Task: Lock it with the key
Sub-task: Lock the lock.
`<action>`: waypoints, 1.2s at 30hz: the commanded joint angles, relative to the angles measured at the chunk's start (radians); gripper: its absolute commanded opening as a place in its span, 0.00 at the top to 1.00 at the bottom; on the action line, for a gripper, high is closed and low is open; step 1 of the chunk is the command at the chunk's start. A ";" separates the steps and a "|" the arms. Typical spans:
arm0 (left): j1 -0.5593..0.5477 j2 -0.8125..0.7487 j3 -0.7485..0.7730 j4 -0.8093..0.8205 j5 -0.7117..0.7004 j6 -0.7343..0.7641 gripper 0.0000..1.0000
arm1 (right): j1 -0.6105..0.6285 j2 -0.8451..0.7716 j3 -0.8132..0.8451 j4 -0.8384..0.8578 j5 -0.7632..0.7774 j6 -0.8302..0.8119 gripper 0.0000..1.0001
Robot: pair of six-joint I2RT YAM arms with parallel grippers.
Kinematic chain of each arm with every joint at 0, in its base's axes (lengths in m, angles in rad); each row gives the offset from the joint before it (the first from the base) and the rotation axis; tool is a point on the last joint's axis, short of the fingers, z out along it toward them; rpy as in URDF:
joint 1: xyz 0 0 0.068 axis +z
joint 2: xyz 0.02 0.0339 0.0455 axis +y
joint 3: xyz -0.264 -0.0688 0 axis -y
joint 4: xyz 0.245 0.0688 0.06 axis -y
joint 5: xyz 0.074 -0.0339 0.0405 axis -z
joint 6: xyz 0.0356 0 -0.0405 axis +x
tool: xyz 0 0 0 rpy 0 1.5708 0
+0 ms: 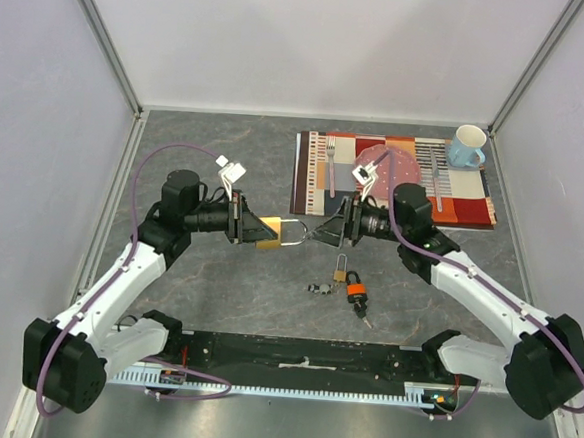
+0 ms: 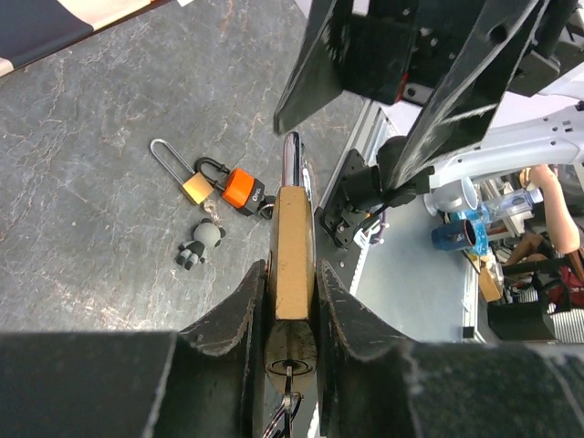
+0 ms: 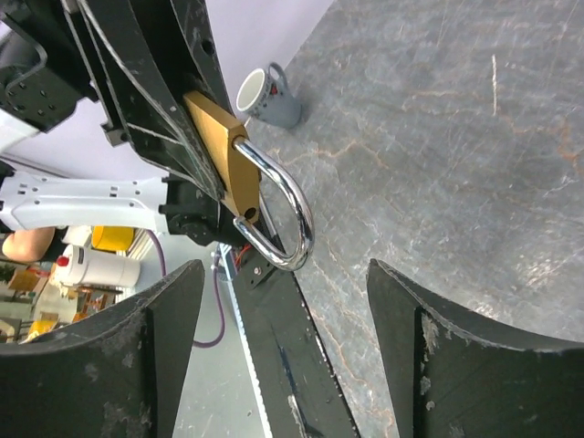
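My left gripper (image 1: pixel 249 228) is shut on the body of a brass padlock (image 1: pixel 269 232), held level above the table with its steel shackle (image 1: pixel 293 231) pointing right. In the left wrist view the pads clamp the padlock (image 2: pixel 292 242) on both flat sides. A key (image 2: pixel 290 379) sits in the keyhole in its underside. In the right wrist view the shackle (image 3: pixel 285 214) stands sprung, one leg out of the body (image 3: pixel 224 151). My right gripper (image 3: pixel 285 283) is open, its fingers apart on either side of the shackle tip without touching it. It shows in the top view as right gripper (image 1: pixel 321 231).
On the table below lie a small brass padlock (image 1: pixel 339 274), an orange padlock (image 1: pixel 356 291) and a panda charm (image 1: pixel 319 288). A patterned placemat (image 1: pixel 473 207) at the back right carries a plate, forks and a blue mug (image 1: pixel 466 146).
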 commanded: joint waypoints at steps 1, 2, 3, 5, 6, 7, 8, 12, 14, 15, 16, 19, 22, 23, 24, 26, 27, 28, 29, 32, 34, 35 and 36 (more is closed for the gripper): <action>0.006 -0.010 0.017 0.139 0.093 -0.056 0.98 | 0.058 0.051 0.031 -0.003 0.068 -0.016 0.22; 0.005 -0.013 0.018 0.142 0.099 -0.059 0.98 | 0.063 0.066 0.034 -0.005 0.072 -0.014 0.27; 0.006 -0.015 0.018 0.145 0.102 -0.062 0.98 | 0.066 0.089 0.038 0.003 0.076 -0.009 0.30; 0.005 -0.016 0.020 0.148 0.114 -0.063 0.98 | 0.078 0.107 0.036 0.024 0.074 0.009 0.33; 0.006 -0.016 0.017 0.150 0.116 -0.065 0.98 | 0.081 0.121 0.033 0.053 0.071 0.018 0.36; 0.005 -0.018 0.018 0.153 0.119 -0.066 0.98 | 0.084 0.126 0.031 0.069 0.069 0.026 0.39; 0.006 -0.016 0.015 0.153 0.125 -0.066 0.98 | 0.087 0.129 0.030 0.085 0.056 0.035 0.42; 0.005 -0.019 0.009 0.159 0.139 -0.073 0.98 | 0.089 0.123 0.018 0.177 0.030 0.079 0.47; 0.005 -0.019 0.004 0.159 0.140 -0.073 0.98 | 0.087 0.117 0.015 0.194 0.030 0.084 0.46; 0.006 -0.019 0.003 0.159 0.143 -0.074 0.98 | 0.089 0.111 0.010 0.208 0.028 0.086 0.47; 0.006 -0.019 0.004 0.160 0.146 -0.076 0.98 | 0.089 0.108 0.011 0.211 0.028 0.093 0.47; 0.006 -0.016 0.004 0.165 0.155 -0.079 0.98 | 0.089 0.103 0.005 0.243 0.019 0.112 0.48; 0.005 -0.016 0.000 0.166 0.154 -0.076 0.98 | 0.089 0.103 0.001 0.277 0.007 0.126 0.53; 0.006 -0.016 -0.003 0.168 0.154 -0.077 0.98 | 0.090 0.103 0.001 0.282 0.005 0.132 0.57; 0.006 -0.016 -0.002 0.170 0.154 -0.079 0.98 | 0.089 0.103 0.001 0.283 0.003 0.132 0.60; 0.006 -0.013 -0.008 0.174 0.157 -0.083 0.98 | 0.089 0.100 -0.001 0.286 0.003 0.130 0.67; 0.005 -0.013 -0.009 0.176 0.157 -0.082 0.98 | 0.090 0.098 -0.004 0.288 0.005 0.129 0.73; 0.006 -0.013 -0.011 0.177 0.155 -0.082 0.98 | 0.089 0.098 -0.005 0.287 0.005 0.129 0.77; 0.005 -0.010 -0.012 0.180 0.157 -0.082 0.98 | 0.090 0.100 -0.005 0.286 0.003 0.126 0.83; 0.005 -0.009 -0.014 0.185 0.163 -0.088 0.98 | 0.089 0.095 -0.012 0.283 0.007 0.121 0.90; 0.005 -0.010 -0.017 0.186 0.169 -0.088 0.98 | 0.089 0.089 -0.016 0.279 0.013 0.110 0.93; 0.006 -0.010 -0.017 0.188 0.172 -0.089 0.98 | 0.089 0.091 -0.016 0.273 0.014 0.106 0.95; 0.005 -0.007 -0.019 0.192 0.177 -0.095 0.98 | 0.089 0.091 -0.018 0.270 0.014 0.097 0.94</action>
